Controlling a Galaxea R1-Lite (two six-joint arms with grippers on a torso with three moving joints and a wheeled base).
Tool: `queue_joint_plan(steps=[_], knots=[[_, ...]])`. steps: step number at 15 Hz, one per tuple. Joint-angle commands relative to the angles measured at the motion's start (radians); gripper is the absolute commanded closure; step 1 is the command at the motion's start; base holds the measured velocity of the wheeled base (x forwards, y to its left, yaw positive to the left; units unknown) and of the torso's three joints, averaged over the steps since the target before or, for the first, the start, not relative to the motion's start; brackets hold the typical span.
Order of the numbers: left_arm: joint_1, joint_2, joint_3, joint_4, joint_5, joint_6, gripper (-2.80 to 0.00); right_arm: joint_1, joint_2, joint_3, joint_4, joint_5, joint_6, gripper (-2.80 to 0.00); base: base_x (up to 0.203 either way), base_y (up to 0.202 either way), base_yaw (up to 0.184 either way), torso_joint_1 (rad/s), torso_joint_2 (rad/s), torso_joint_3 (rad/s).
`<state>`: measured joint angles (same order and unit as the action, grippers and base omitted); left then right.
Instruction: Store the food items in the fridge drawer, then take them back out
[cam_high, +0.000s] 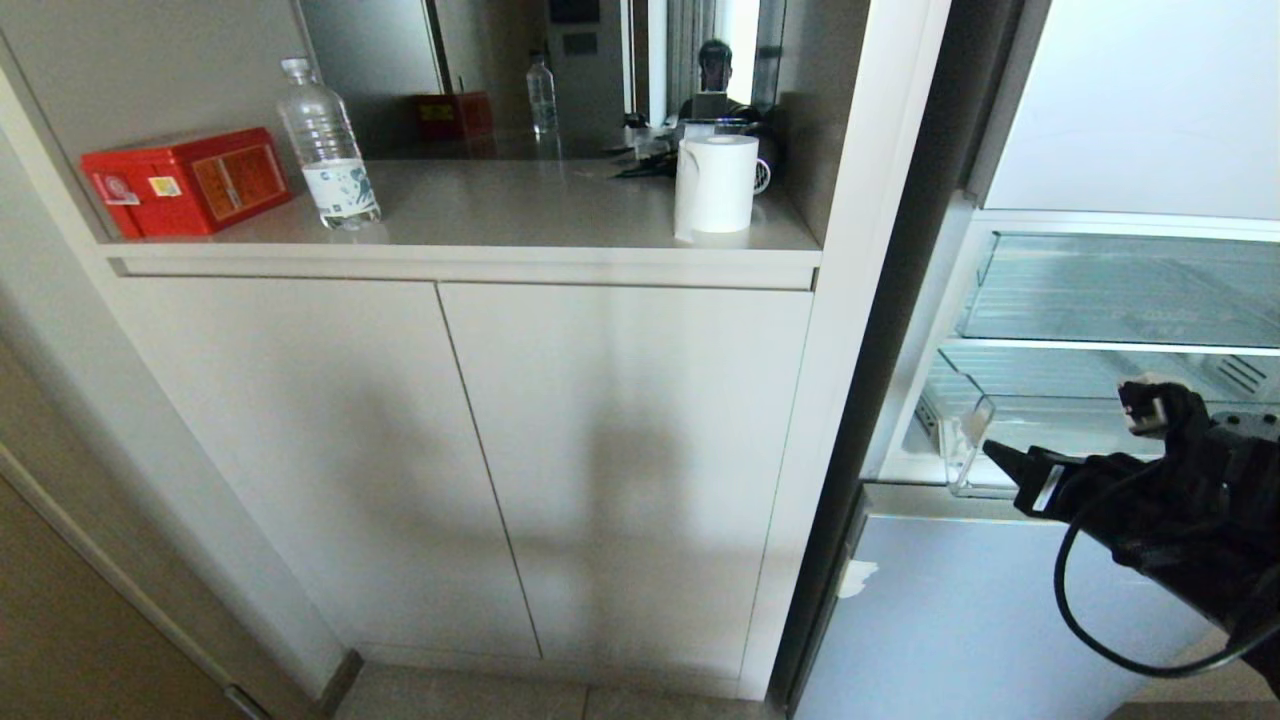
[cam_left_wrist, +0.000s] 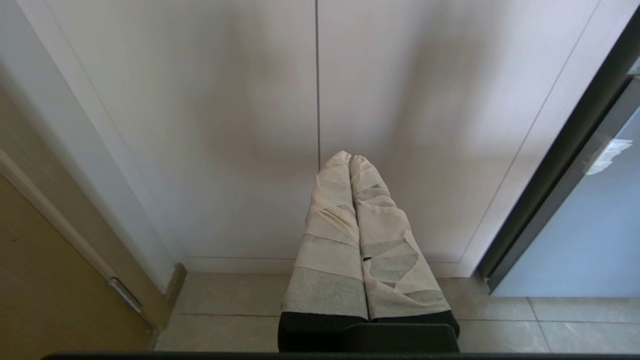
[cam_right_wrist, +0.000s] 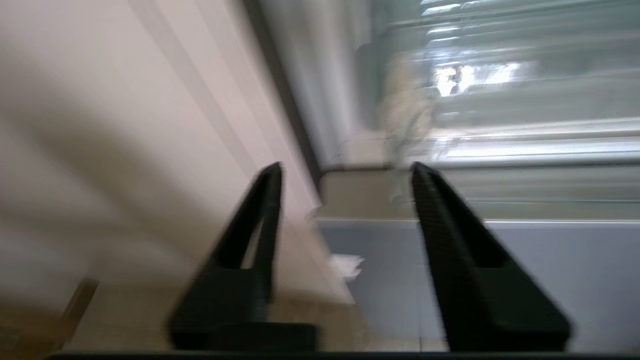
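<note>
Red tin (cam_high: 187, 181) sitting far left on the counter (cam_high: 520, 215), water bottle (cam_high: 327, 145) standing just right of it, white paper roll (cam_high: 715, 184) further right. Left gripper (cam_left_wrist: 349, 159) hanging low before the cabinet doors (cam_high: 470, 450), taped fingers (cam_left_wrist: 330, 240) pressing together, gripping nothing. Fridge drawer (cam_high: 968, 440) showing at right, clear, below the upper bin (cam_high: 1120, 290). Right gripper (cam_right_wrist: 346, 167) hovering just near the drawer's front lip, black fingers (cam_right_wrist: 450, 235) standing well apart, nothing between them, touching nothing visible. No fruit showing.
</note>
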<state>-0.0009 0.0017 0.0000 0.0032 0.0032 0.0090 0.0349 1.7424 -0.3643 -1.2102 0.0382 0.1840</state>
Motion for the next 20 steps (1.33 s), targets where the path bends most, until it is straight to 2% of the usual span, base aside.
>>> queue_joint_plan(steps=[1,3,4,7,9,15,18,20], knots=[[-0.001,0.001,0.000,0.000,0.001,0.000,0.00,-0.008,-0.090,0.040,0.005,-0.008,-0.001,-2.80,0.000,0.000,0.000,0.000,0.00,0.000],[-0.001,0.001,0.000,0.000,0.001,0.000,0.00,-0.072,-0.110,-0.032,0.072,-0.010,-0.009,-2.80,0.000,0.000,0.000,0.000,0.00,0.000],[-0.001,0.001,0.000,0.000,0.000,0.000,0.00,-0.110,-0.114,-0.100,0.150,-0.010,-0.011,-2.80,0.000,0.000,0.000,0.000,0.00,0.000],[-0.001,0.001,0.000,0.000,0.000,0.000,0.00,-0.185,-0.112,-0.356,0.498,-0.007,-0.020,-2.80,0.000,0.000,0.000,0.000,0.00,0.000],[0.000,0.001,0.000,0.000,0.000,0.000,0.00,-0.212,-0.070,-0.525,0.678,-0.007,-0.042,-2.80,0.000,0.000,0.000,0.000,0.00,0.000],[0.000,0.001,0.000,0.000,0.001,0.000,0.00,-0.231,0.173,-0.873,0.976,-0.008,-0.124,-2.80,0.000,0.000,0.000,0.000,0.00,0.000],[-0.001,0.001,0.000,0.000,0.000,0.000,0.00,-0.231,0.249,-0.986,1.109,-0.008,-0.133,-2.80,0.000,0.000,0.000,0.000,0.00,0.000],[-0.001,0.001,0.000,0.000,0.000,0.000,0.00,-0.231,0.251,-1.010,1.231,-0.008,-0.175,-2.80,0.000,0.000,0.000,0.000,0.00,0.000]])
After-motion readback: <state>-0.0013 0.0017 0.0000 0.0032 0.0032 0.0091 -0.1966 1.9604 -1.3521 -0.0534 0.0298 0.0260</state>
